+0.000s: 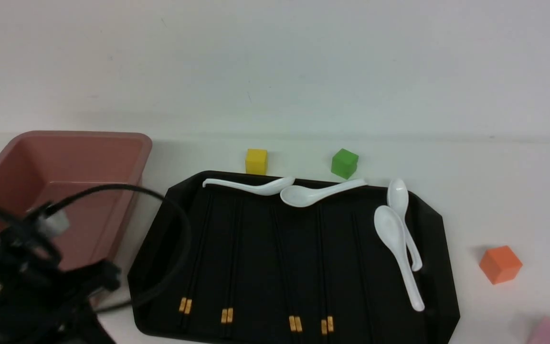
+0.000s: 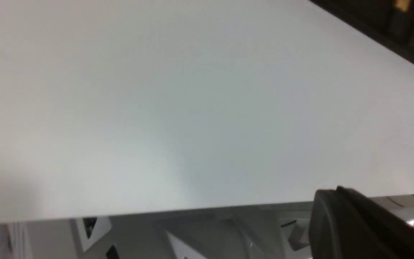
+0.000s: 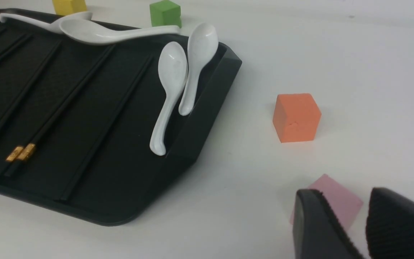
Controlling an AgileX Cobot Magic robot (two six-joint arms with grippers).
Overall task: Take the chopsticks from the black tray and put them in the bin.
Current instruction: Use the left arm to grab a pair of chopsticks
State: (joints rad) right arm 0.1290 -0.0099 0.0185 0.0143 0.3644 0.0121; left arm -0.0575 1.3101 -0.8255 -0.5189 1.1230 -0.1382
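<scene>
Several pairs of black chopsticks (image 1: 295, 323) with gold bands lie side by side in the black tray (image 1: 435, 224), bands toward the tray's near edge. They also show in the right wrist view (image 3: 22, 152). The pink bin (image 1: 84, 162) stands left of the tray, with nothing visible inside. My left arm (image 1: 22, 277) is low at the near left, in front of the bin and blurred. In its wrist view the left gripper (image 2: 340, 201) is one dark mass with no gap, over bare table near the table's edge. My right gripper (image 3: 345, 194) stands slightly open and empty, right of the tray.
Several white spoons (image 1: 396, 248) lie in the tray, along its far and right sides. A yellow cube (image 1: 256, 161) and a green cube (image 1: 344, 163) sit behind the tray. An orange cube (image 1: 500, 264) and a pink cube (image 3: 336, 201) sit to its right, the pink one just beyond my right fingertips.
</scene>
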